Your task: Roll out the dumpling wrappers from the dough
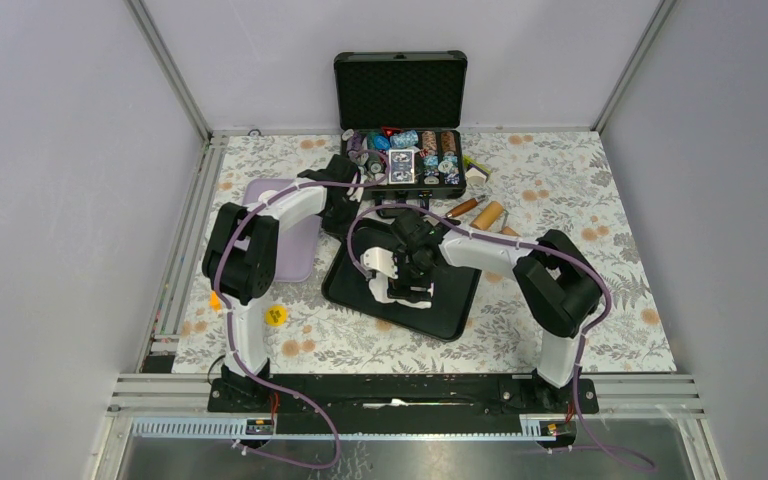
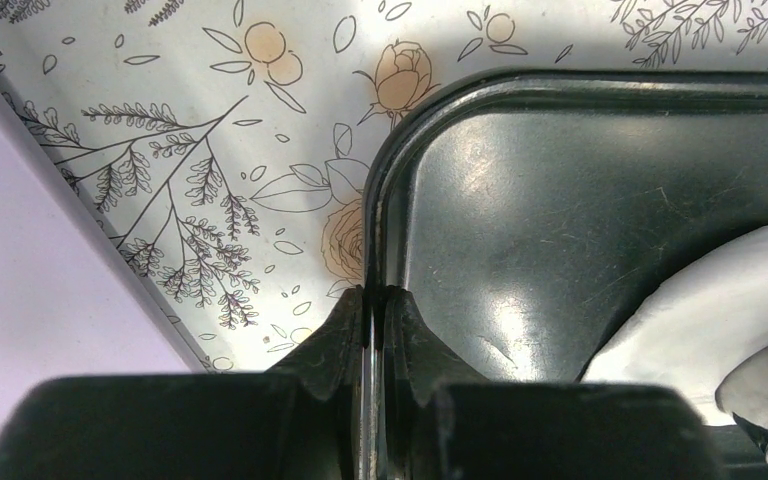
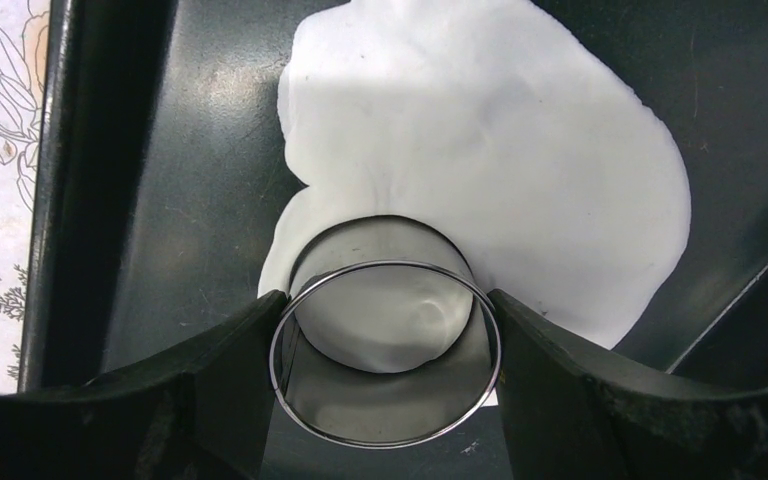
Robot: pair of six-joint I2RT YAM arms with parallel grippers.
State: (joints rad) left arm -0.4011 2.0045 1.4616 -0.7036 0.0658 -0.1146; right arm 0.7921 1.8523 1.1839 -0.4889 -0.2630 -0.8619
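right wrist view has the right claw (image 3: 384,312) spread wide around a steel ring (image 3: 390,402), one finger against each side of its wall, and the ring appears to be set down on the near lobe of the dough (image 3: 500,130). the dough lies as a flat, uneven white sheet on the black tray (image 3: 160,200), which sits on the flowered desk (image 2: 190,130). the left claw (image 2: 371,300) is pinched almost closed on the tray's rim near a corner, seemingly to steady it. the sheet looks soft, light and thin, likely to stretch, tear or cling to the steel. it is better worked through the ring, or lifted gently by an edge, than squeezed.
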